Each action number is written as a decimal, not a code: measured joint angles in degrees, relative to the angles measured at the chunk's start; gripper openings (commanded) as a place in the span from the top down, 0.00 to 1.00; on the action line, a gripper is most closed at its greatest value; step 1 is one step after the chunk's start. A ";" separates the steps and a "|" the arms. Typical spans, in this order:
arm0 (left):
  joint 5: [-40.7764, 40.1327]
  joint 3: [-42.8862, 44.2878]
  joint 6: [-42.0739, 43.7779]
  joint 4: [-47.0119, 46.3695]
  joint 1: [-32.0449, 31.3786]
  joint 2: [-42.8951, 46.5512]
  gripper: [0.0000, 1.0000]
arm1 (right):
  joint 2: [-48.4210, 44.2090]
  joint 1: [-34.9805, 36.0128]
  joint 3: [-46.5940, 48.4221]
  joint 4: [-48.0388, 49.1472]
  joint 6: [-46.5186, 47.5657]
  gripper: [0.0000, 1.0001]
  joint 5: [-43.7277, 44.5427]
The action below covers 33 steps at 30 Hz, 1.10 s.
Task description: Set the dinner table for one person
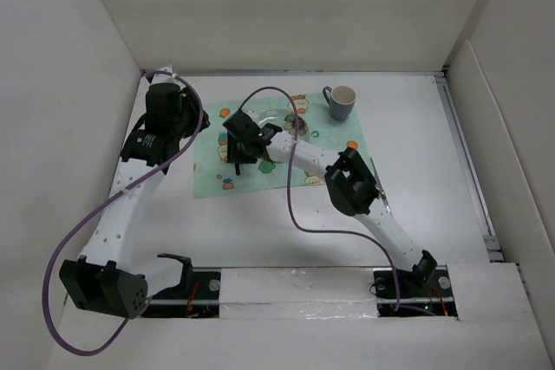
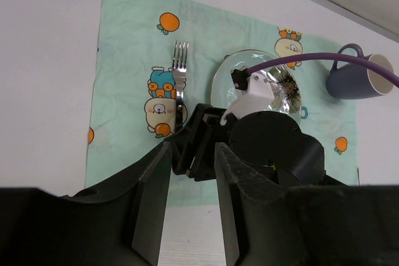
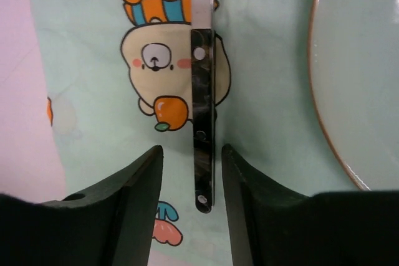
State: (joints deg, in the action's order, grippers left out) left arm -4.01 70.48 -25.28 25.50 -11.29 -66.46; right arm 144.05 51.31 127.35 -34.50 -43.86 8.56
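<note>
Counter (image 1: pixel 416 127), white and matte, spreads under both arms and carries a mint-green placemat (image 1: pixel 208 175) near its middle. On the placemat lie a plate (image 2: pixel 224 76) and a fork (image 3: pixel 201 110) just beside it, on the left arm's side; a blue mug (image 1: pixel 340 101) stands at the mat's far right corner. Right claw (image 3: pixel 192 149) stands apart, low astride the fork's dark handle, a gap on each side. Left claw (image 2: pixel 192 147) hangs above the mat, fingers apart, holding nothing
</note>
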 measured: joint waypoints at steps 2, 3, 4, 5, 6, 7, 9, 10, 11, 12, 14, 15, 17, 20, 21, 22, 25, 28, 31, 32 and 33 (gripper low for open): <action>0.15 -0.20 -0.15 -0.02 0.00 -0.09 0.69 | -0.85 -0.15 -1.09 1.14 0.55 0.45 -1.07; 0.24 -0.31 -0.24 -0.07 0.00 -0.11 0.70 | -1.60 -0.22 -2.19 1.18 0.79 0.44 -1.73; 0.37 -0.39 -0.28 -0.13 0.00 -0.13 0.74 | -2.71 -0.28 -3.74 1.46 1.09 0.45 -2.27; 0.50 -0.42 -0.33 -0.17 0.00 -0.15 0.78 | -4.33 -0.39 -5.92 1.64 1.55 0.49 -3.17; 0.61 -0.48 -0.33 -0.39 0.00 -0.15 0.84 | -6.27 -0.59 -8.07 1.84 2.10 0.56 -3.58; 0.81 -0.55 -0.39 -0.57 0.00 -0.15 0.99 | -9.73 -0.83 -12.57 3.26 2.93 0.65 -4.48; 1.51 -0.87 -0.04 -1.09 0.00 -0.15 1.00 | -18.82 -1.53 -22.69 5.44 4.76 0.99 -4.94; 1.90 -1.27 0.17 -1.55 0.00 -0.15 1.00 | -24.26 -2.12 -28.17 6.47 5.07 1.00 -5.03; 2.49 -1.70 0.22 -1.86 0.00 -0.15 1.00 | -30.45 -2.95 -34.10 8.35 5.38 1.00 -4.76; 3.15 -2.32 0.26 -2.36 -0.13 -0.15 1.00 | -36.46 -4.02 -39.54 9.86 5.44 1.00 -4.52; 4.11 -3.56 0.33 -2.75 -0.52 -0.13 1.00 | -49.94 -7.98 -51.23 12.37 4.74 1.00 -3.98; 4.68 -4.35 0.35 -3.02 -0.81 -0.13 1.00 | -56.59 -10.75 -57.13 12.98 4.15 1.00 -3.17; 5.73 -5.77 0.35 -2.99 -1.27 -0.13 1.00 | -67.54 -17.53 -66.82 11.61 2.23 1.00 -1.05; 6.95 -7.10 0.37 -2.97 -1.62 -0.13 1.00 | -78.84 -27.39 -79.10 6.51 -1.03 0.68 1.90; 7.23 -7.26 0.37 -2.95 -1.64 -0.13 1.00 | -81.74 -29.83 -82.14 4.39 -2.29 0.59 2.40; 7.43 -7.37 0.37 -3.02 -1.70 -0.13 1.00 | -84.59 -32.06 -85.05 1.99 -3.08 0.52 2.75; 8.35 -7.48 0.37 -3.04 -1.86 -0.13 1.00 | -90.64 -38.10 -89.88 -3.72 -4.79 0.34 2.62; 9.18 -7.48 0.37 -3.08 -1.88 -0.13 1.00 | -90.40 -44.19 -90.82 -5.11 -4.00 0.34 1.03; 9.84 -7.48 0.39 -3.21 -1.88 -0.13 1.00 | -82.40 -48.92 -90.05 -5.01 -0.98 0.37 -0.76; 9.88 -7.48 0.39 -3.23 -1.88 -0.13 1.00 | -78.62 -49.55 -89.39 -5.14 0.13 0.38 -1.11; 9.97 -7.48 0.42 -3.28 -1.88 -0.13 1.00 | -75.06 -49.81 -88.74 -5.18 1.27 0.40 -1.38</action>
State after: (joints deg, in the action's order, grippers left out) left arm 5.96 63.00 -24.86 22.22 -13.17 -66.59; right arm 68.99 1.50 38.61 -39.68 -42.59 7.18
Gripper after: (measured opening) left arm 0.003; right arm 0.631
